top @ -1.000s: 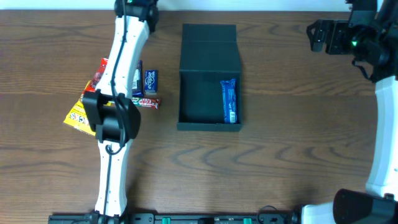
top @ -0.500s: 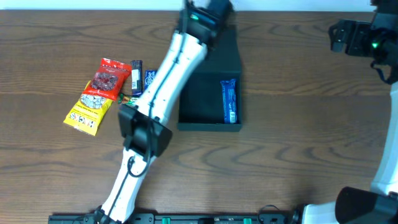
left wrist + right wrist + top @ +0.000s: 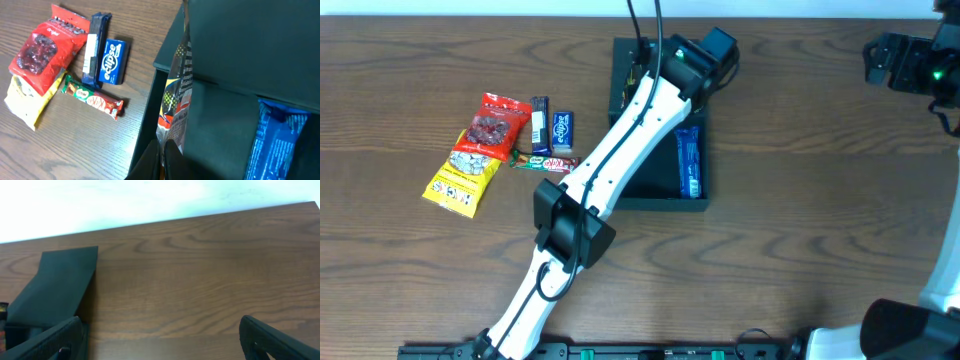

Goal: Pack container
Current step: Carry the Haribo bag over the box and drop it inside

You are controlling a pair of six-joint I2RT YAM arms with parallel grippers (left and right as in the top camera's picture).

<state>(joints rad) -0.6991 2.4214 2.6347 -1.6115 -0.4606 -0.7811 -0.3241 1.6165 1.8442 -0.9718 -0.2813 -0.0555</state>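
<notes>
At table centre, the container (image 3: 660, 203) lies open, with one blue packet (image 3: 689, 163) by its right wall. The left gripper (image 3: 162, 150) hangs over it, clenched on a striped packet (image 3: 175, 107) — not yet released. Five loose snacks (image 3: 498, 125) lie left of the box, unpacked. The right gripper (image 3: 160, 330) is parked apart, jaws spread. The left arm (image 3: 610, 160) hides much of the interior overhead — the held packet's label is unreadable.

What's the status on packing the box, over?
Left fingers shut on snack packet, above the open container. Right fingers open, off to the side. Blue packet inside, right side; nothing blocking.
</notes>
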